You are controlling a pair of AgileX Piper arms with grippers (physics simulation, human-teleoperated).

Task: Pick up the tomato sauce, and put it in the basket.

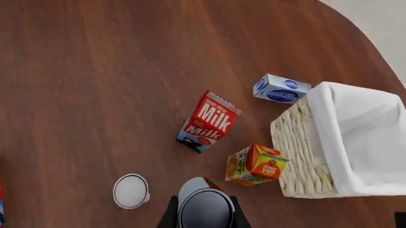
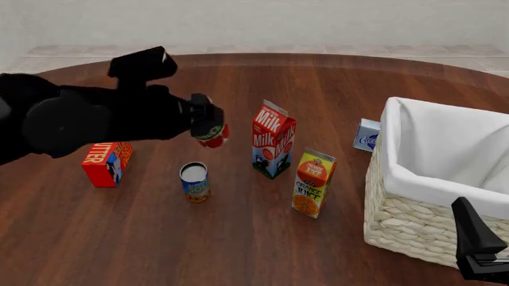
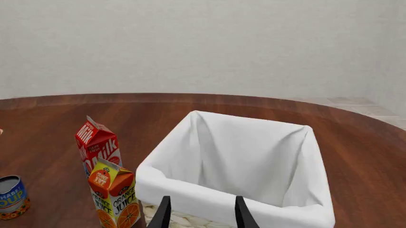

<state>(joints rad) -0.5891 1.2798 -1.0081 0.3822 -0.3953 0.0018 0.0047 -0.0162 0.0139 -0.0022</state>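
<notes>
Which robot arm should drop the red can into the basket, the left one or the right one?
The left. Its left gripper is shut on the tomato sauce, lifted above the table, so it only needs to carry it across to the basket. The right gripper is open and holds nothing, hovering by the basket.

Left arm reaches in raised above the table, left gripper (image 2: 208,124) closed on the tomato sauce (image 2: 213,136), can held aloft between its fingers. Right gripper (image 3: 200,213) low, fingers parted, nothing between them.
</notes>
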